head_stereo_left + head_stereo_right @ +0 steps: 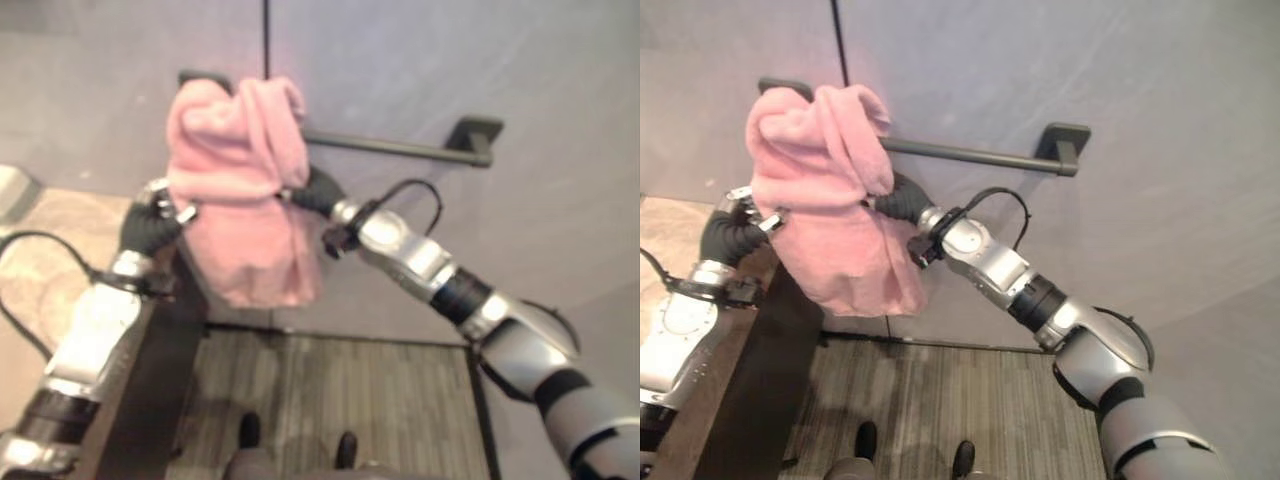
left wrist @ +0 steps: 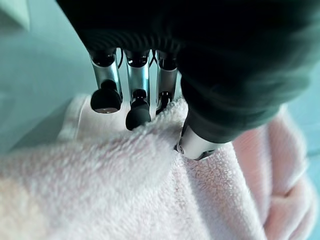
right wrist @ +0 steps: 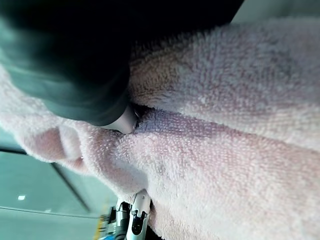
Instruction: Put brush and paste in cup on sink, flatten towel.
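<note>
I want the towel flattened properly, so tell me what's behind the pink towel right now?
Behind the pink towel runs a dark wall rail; its left stretch is covered by bunched cloth. The right hand reaches into the folds, fingers hidden. The left hand pinches the towel's other edge.

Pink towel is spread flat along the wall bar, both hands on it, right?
Not flat. In the left eye view the pink towel hangs bunched at the left end of the wall bar. The left hand and the right hand are both on it.

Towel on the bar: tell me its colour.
Plain pink, no pattern; the towel shows best in the right eye view.
</note>
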